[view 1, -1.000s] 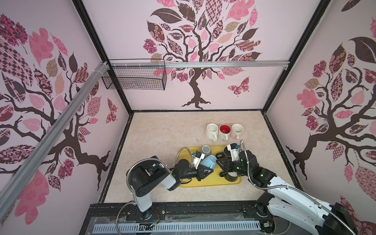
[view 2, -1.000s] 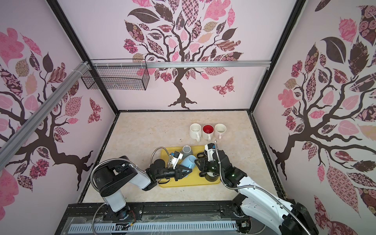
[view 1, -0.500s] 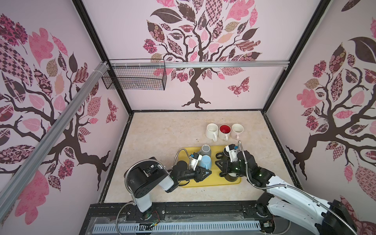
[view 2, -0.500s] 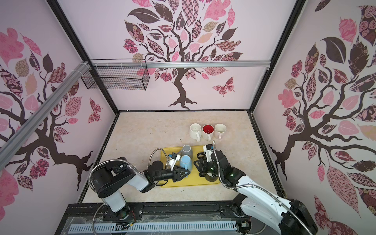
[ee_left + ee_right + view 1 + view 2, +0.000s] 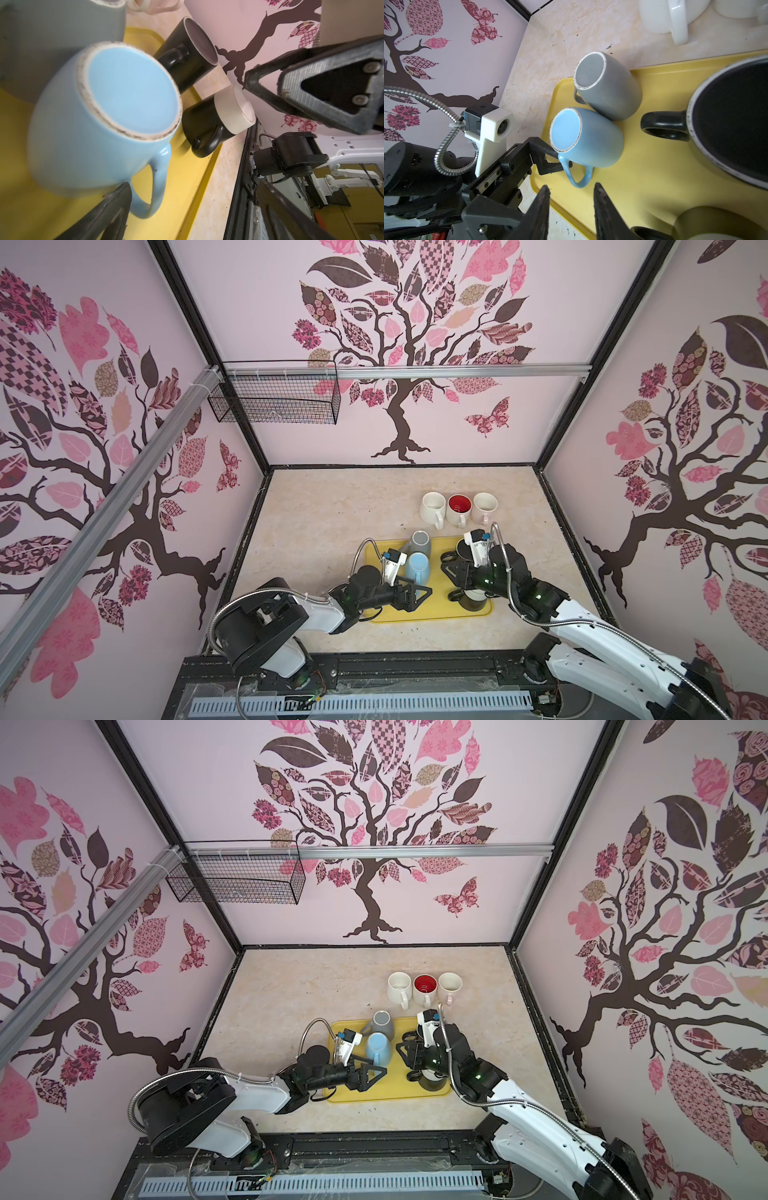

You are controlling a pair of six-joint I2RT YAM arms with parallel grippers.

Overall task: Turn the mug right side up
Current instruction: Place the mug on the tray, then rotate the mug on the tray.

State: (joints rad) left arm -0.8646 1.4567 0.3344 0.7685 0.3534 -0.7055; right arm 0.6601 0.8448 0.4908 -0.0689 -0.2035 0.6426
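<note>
A light blue mug (image 5: 417, 568) (image 5: 583, 137) stands upside down on the yellow tray (image 5: 432, 612), base up, with its handle (image 5: 579, 176) facing the front. It touches a grey mug (image 5: 606, 87). My left gripper (image 5: 411, 595) (image 5: 193, 187) is open beside the handle, one finger (image 5: 116, 207) close under the mug body and gripping nothing. My right gripper (image 5: 572, 187) (image 5: 455, 576) hovers to the right of the blue mug, its fingers apart and empty.
On the tray are also the upside-down grey mug (image 5: 420, 542), an upside-down black mug (image 5: 733, 128) and an upside-down black-and-cream mug (image 5: 218, 120). Three upright mugs (image 5: 457, 508) stand in a row behind the tray. Both arms crowd the tray's front.
My left gripper has opened and let go of the blue mug, which went from tilted in its grip to standing base up on the tray. The right gripper has barely moved.
</note>
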